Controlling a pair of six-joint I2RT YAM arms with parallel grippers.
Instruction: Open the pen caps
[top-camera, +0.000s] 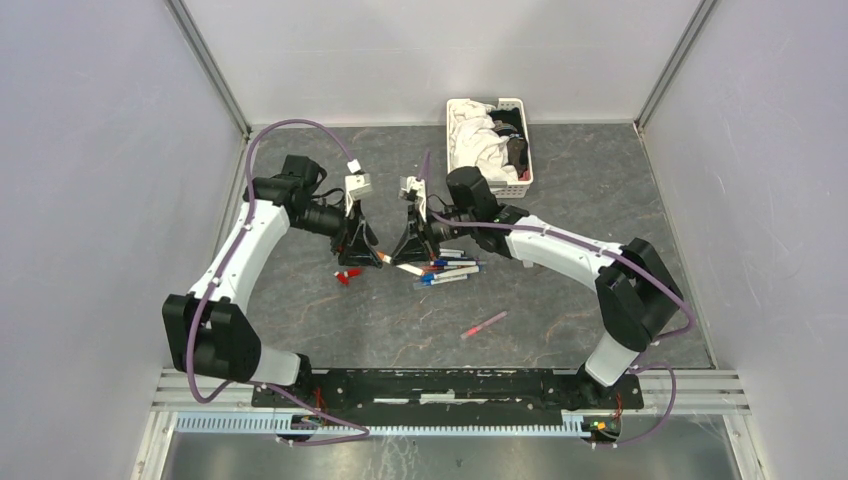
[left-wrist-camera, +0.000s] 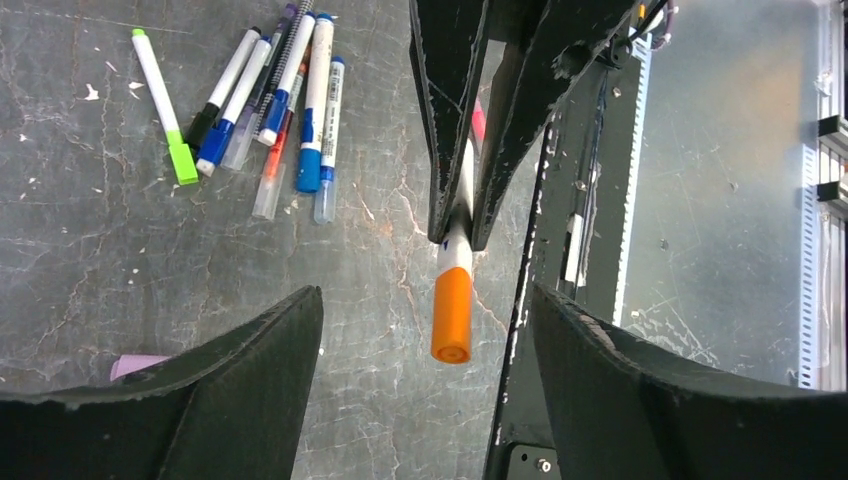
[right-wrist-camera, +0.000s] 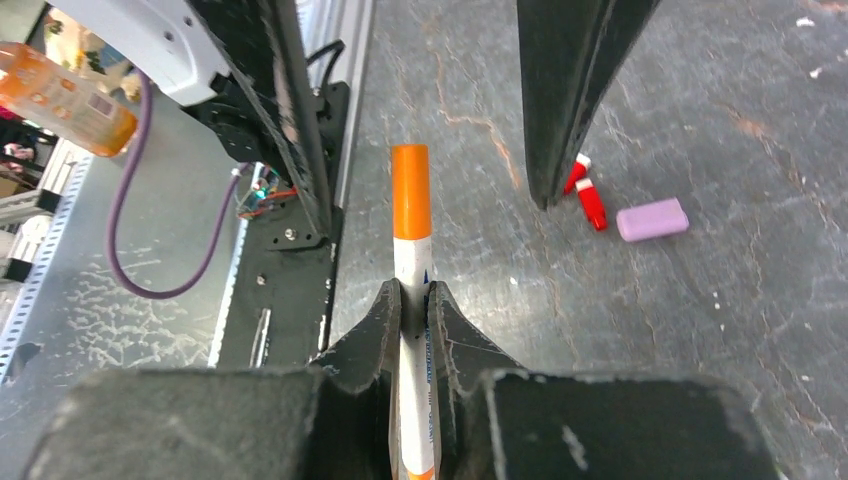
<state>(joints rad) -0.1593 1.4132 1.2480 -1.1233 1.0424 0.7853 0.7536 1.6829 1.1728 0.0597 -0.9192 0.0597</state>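
The orange-capped pen (right-wrist-camera: 412, 260) clamped in the right tool (top-camera: 402, 262) points into the gap between the wide-set fingers of the left tool (top-camera: 377, 257), with room either side. The pen pile (top-camera: 448, 271) blocks the tabletop (top-camera: 620, 190) just right of it and red caps (top-camera: 347, 274) lie near-left. The far right is open beside the basket (top-camera: 527, 150).

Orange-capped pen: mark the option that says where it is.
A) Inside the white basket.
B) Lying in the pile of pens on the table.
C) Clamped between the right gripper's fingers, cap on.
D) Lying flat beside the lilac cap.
C: in the right wrist view the right gripper is shut on the white barrel of the orange-capped pen, and the orange cap sits on its end.
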